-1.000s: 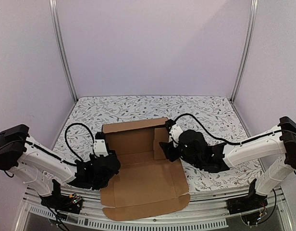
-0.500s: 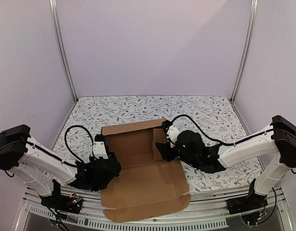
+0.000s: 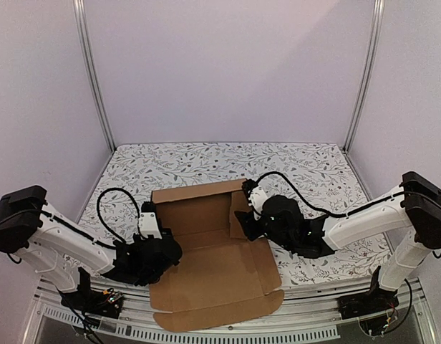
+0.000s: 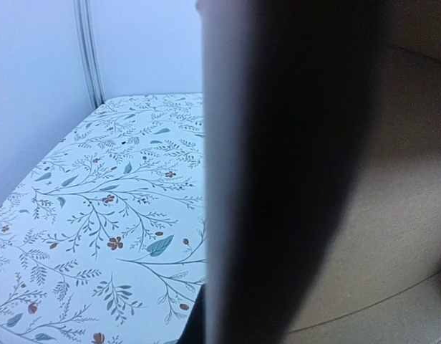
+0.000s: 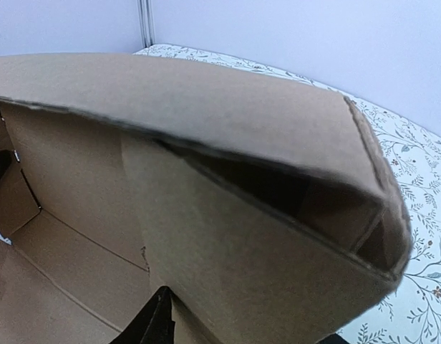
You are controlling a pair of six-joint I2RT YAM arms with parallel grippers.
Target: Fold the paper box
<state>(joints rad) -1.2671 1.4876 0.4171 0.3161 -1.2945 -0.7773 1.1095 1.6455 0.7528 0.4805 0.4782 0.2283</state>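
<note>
Paper box [image 3: 213,261] lies half-formed on the floral table [image 3: 313,166], its near flap hanging over the table's near edge and its rear wall [image 3: 195,208] already raised. Over the last second the right gripper [image 3: 243,228] has crept inward against the box's right side, and the left gripper [image 3: 167,247] has nudged slightly inward at the box's left edge. In the right wrist view the right wall [image 5: 242,236] is doubled over into a hollow fold, with one dark finger [image 5: 160,322] on its inner side. The jaws straddle that fold partway apart, and I cannot tell whether they grip it. The left gripper is closed tight. The box's left wall runs up the middle of its wrist view, so it probably pinches that wall. Judging by this, the right wall is being rolled over and still needs tucking down.
</note>
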